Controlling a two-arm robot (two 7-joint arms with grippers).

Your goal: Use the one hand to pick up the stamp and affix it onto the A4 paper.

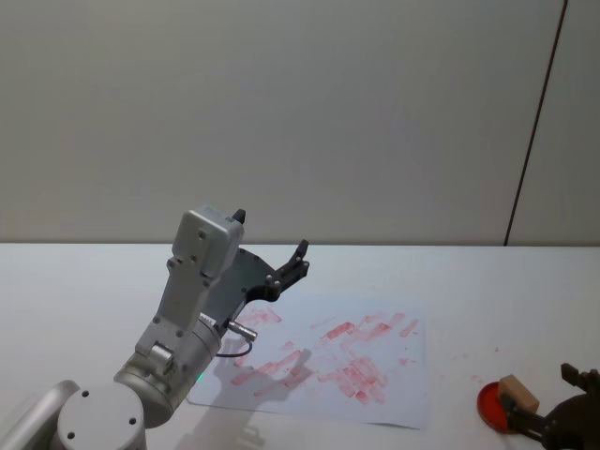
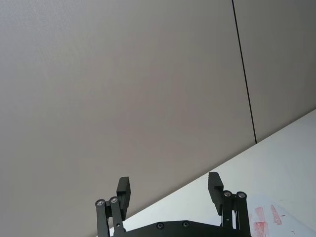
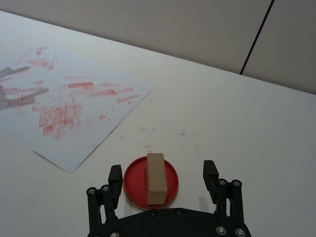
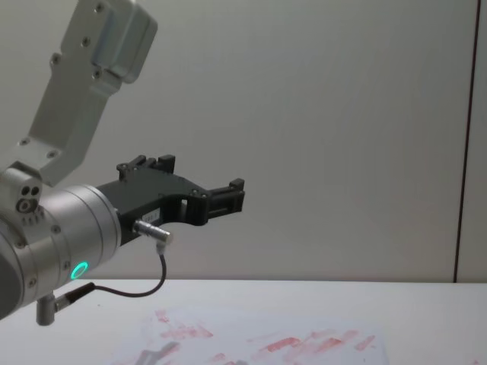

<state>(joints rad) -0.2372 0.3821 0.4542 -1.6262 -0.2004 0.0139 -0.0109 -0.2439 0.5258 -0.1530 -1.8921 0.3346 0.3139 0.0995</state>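
Hovering by the stamp on its red pad, your right tool has prongs apart; bare tabletop surrounds, A4 paper near. Left tool raised, apart.

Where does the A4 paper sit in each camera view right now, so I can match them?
Head view: A4 paper lies centre-low, partly behind the left arm.
Left wrist view: one stamped corner in the picture's lower right corner.
Right wrist view: picture's upper left, beyond the red ink pad.
Chest view: along the bottom edge.
Shared landmark: the dark vertical wall seam.
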